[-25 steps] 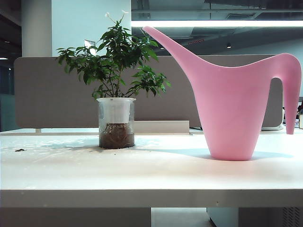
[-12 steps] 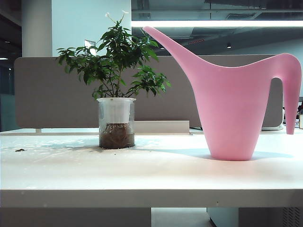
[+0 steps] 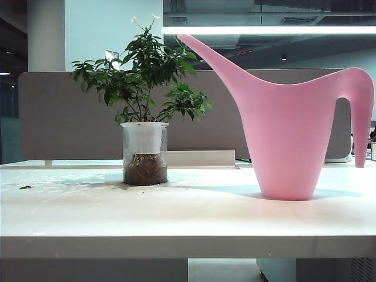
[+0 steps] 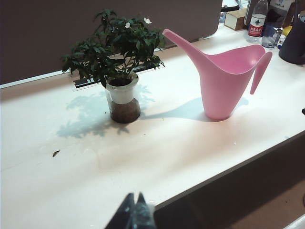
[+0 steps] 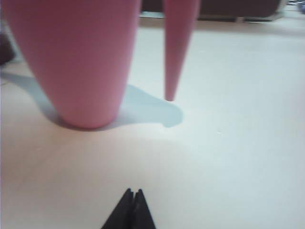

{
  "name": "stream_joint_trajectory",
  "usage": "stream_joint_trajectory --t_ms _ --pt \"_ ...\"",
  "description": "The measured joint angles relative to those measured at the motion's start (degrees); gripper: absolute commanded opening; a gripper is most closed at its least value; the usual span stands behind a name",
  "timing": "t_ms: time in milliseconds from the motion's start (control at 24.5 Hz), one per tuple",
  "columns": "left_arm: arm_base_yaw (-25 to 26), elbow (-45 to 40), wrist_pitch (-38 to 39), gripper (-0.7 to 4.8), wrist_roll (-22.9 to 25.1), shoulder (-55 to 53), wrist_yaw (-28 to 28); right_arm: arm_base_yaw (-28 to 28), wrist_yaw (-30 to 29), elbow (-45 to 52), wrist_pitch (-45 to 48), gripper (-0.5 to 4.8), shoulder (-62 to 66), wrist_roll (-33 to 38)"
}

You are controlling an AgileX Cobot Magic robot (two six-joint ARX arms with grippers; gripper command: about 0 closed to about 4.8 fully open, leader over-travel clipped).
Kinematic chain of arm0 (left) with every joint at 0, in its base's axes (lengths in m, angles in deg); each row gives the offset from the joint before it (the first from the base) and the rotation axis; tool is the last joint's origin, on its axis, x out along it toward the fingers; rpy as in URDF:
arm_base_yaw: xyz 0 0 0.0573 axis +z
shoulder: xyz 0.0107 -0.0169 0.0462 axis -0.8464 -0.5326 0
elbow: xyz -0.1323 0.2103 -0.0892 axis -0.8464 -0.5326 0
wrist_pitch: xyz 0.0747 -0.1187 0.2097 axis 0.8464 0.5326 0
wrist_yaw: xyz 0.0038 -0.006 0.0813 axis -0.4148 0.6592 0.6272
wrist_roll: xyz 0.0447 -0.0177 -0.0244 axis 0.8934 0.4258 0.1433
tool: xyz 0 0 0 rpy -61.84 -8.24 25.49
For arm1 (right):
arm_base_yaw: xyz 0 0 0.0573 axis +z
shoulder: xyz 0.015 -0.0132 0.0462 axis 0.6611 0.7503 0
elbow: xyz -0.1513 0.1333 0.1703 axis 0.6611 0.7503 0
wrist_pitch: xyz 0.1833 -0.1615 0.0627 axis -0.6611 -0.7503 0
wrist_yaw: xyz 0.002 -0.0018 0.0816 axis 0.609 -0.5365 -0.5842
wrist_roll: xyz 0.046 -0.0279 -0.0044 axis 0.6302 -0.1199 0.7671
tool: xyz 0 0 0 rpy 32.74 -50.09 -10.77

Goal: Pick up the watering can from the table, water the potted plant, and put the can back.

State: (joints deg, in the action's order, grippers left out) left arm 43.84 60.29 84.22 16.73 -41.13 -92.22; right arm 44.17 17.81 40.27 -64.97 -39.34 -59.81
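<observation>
My right tool (image 5: pixel 133 193) hung pressed together, empty, low over the worktop (image 5: pixel 228 143) near the watering can (image 5: pixel 71 57); my left tool (image 4: pixel 136 202), also pressed together, hung back. Pickup wasn't begun. Next: spread, reach the handle (image 5: pixel 177 43). The potted plant (image 3: pixel 144 111) stood left.

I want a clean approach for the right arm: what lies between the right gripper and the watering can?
Only bare table, crossed by the can's shadow. In the right wrist view, the shut right gripper faces the watering can across it.
</observation>
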Motion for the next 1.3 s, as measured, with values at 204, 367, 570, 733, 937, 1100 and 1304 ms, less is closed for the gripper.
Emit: stream_joint_trajectory --t_ms 204,367,570,733,937,1100,1304 --pt "0.0 0.0 0.0 -0.05 0.0 0.0 0.0 -0.1 1.1 0.0 -0.2 -0.01 0.0 0.0" --pt "0.0 0.0 0.0 -0.05 0.0 0.0 0.0 -0.1 1.4 0.0 -0.2 0.0 0.0 0.0" --pt "0.0 0.0 0.0 -0.05 0.0 0.0 0.0 0.0 0.7 0.0 -0.1 -0.01 0.0 0.0" --pt "0.0 0.0 0.0 -0.05 0.0 0.0 0.0 0.0 0.5 0.0 -0.2 -0.01 0.0 0.0" --pt "0.0 0.0 -0.2 -0.05 0.0 0.0 0.0 0.0 0.5 0.0 -0.1 -0.01 0.0 0.0" --pt "0.0 -6.5 -7.8 -0.05 0.0 0.4 0.0 0.0 0.5 0.0 -0.1 -0.01 0.0 0.0" --pt "0.0 -31.7 -33.5 -0.05 -3.3 -0.2 0.2 0.0 0.3 0.0 -0.1 -0.01 0.0 0.0"
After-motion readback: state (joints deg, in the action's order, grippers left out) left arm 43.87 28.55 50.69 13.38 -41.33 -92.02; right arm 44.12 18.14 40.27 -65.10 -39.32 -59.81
